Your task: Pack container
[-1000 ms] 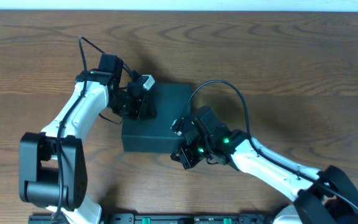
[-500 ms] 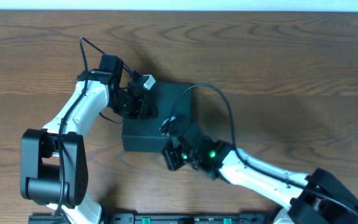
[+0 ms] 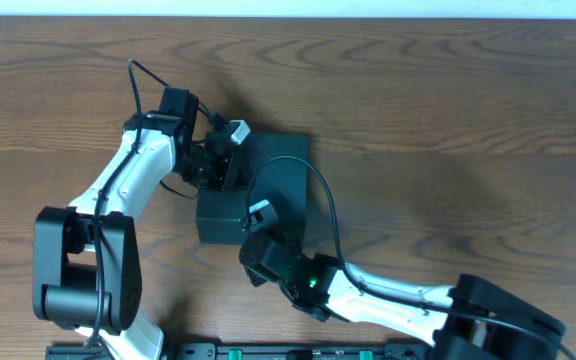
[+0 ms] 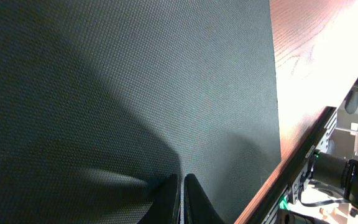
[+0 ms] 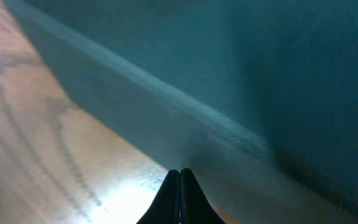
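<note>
My left pincer (image 4: 181,186), closed and empty, rests on the dark container (image 3: 278,145) lid. My right pincer (image 5: 180,179), also closed, points at its side wall by the brown wood-grain table (image 3: 468,110).

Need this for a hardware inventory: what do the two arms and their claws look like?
Left arm and right arm: white shells, black joints. A black cable loops off each wrist; a green light glows on the right one. Left claw and right claw: slim black tapered fingers.

Dark brown wood-grain table (image 3: 488,120), pale strip (image 3: 288,6) along far edge, black rail (image 3: 298,351) at near edge
</note>
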`<move>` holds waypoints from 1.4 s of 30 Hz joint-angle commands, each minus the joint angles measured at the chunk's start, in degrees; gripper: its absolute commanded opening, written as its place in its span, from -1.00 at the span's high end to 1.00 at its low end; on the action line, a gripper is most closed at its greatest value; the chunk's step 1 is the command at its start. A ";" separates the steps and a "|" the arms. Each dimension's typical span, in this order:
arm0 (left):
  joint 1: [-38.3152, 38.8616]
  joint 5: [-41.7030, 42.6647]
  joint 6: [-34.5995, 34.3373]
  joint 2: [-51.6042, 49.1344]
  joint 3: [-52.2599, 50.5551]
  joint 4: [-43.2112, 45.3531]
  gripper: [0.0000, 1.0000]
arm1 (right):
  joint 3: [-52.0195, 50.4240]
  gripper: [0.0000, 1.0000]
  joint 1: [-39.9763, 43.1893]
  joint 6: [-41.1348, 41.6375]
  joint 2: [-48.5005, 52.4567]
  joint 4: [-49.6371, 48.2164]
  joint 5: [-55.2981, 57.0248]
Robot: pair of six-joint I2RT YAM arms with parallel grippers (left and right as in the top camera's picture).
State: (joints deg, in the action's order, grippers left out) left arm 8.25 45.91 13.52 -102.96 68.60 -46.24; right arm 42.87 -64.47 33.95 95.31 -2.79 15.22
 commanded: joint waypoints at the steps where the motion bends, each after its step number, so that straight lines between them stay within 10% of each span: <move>1: 0.13 -3.48 0.17 -2.16 -0.20 -0.42 0.88 | -0.31 0.97 -0.50 2.49 1.29 -0.09 5.86; 23: -1.64 -3.37 -2.43 -1.81 1.88 -0.39 0.88 | 0.24 0.97 0.11 3.67 -12.68 5.66 14.53; 42: -22.53 -10.27 -3.72 16.06 16.22 -8.81 0.88 | 0.24 0.96 41.40 -14.19 -36.30 22.27 -11.17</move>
State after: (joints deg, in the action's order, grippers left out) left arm -10.92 37.58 9.04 -89.03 83.88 -54.37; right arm 43.00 -26.55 23.86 61.78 17.98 9.30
